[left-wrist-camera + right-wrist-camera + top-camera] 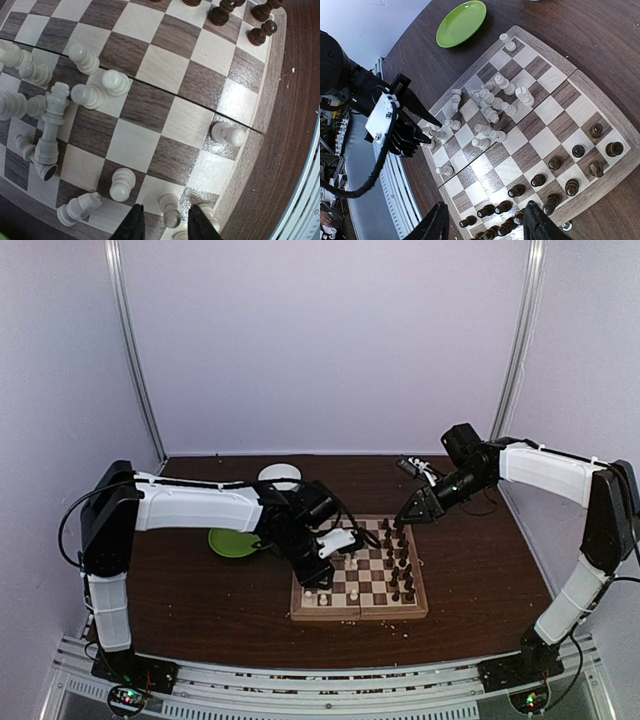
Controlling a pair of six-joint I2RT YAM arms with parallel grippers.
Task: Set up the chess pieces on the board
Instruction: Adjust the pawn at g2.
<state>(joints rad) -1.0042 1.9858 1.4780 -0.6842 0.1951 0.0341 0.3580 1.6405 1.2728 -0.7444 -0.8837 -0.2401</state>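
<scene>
The board (358,614) lies in the middle of the table. Dark pieces (540,180) stand along its right side, and cream-white pieces (492,97) lie jumbled on the left half. My left gripper (167,221) is low over the board's near-left corner, open. A white pawn (170,210) stands between its fingers with a gap on each side. A fallen white king (50,130) lies among toppled pawns. Another white pawn (227,134) stands by the board's edge. My right gripper (485,205) hangs open above the dark pieces and holds nothing.
A round green plate (235,542) sits on the table left of the board, and a white bowl (280,477) lies behind it. The left arm (200,508) reaches across the plate. Dark wooden table (480,580) surrounds the board.
</scene>
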